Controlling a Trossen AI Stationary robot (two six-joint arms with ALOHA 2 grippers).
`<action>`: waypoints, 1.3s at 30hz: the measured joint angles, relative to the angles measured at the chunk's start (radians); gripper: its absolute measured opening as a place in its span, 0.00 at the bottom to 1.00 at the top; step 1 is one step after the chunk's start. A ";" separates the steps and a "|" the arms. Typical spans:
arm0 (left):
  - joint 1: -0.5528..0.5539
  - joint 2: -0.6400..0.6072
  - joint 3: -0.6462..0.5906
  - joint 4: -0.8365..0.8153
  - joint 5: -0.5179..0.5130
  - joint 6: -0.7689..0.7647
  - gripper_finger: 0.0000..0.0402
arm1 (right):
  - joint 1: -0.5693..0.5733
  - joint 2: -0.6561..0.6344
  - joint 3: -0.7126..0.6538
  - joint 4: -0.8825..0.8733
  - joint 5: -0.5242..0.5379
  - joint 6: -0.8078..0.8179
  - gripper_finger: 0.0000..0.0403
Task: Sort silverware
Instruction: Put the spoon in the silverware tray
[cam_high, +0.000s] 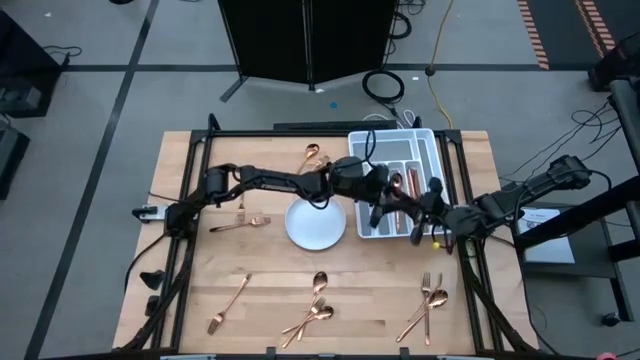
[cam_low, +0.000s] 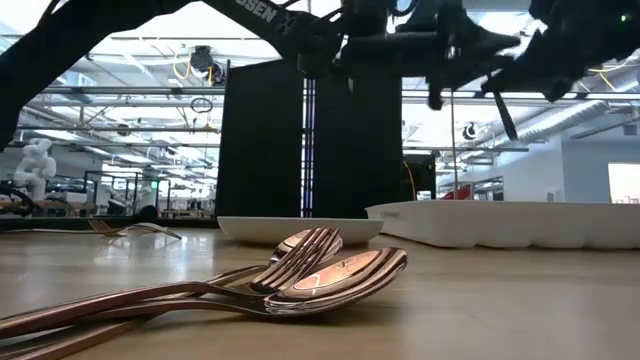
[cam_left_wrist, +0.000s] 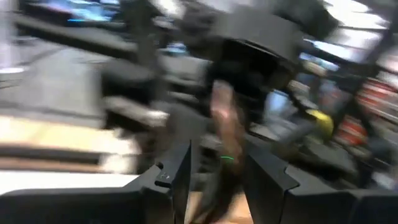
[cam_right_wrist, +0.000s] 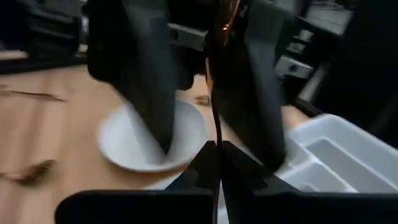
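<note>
Both arms cross above the white tray (cam_high: 436, 140), so your way in there is blocked. You have bare table (cam_high: 190, 290) at front left, between the lone fork (cam_high: 229, 303) and the plate (cam_high: 315, 224).

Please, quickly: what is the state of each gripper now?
Left gripper: partly open around a copper utensil above the tray.
Right gripper: shut on the same utensil.

Left arm stretched rightward across the table, left gripper (cam_high: 388, 197) fingers parted, right arm reaching inward from the right edge, right gripper (cam_high: 428, 222) fingers pressed together
</note>
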 joint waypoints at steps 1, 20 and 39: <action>-0.001 0.000 0.000 0.012 0.048 0.006 0.31 | 0.000 -0.001 0.000 0.016 -0.022 -0.005 0.00; 0.027 0.000 0.002 0.033 0.220 0.016 0.13 | 0.049 -0.093 -0.001 0.023 -0.085 0.087 0.00; 0.031 0.000 0.001 0.034 0.179 0.118 0.01 | 0.049 -0.088 -0.001 0.116 -0.040 0.066 0.00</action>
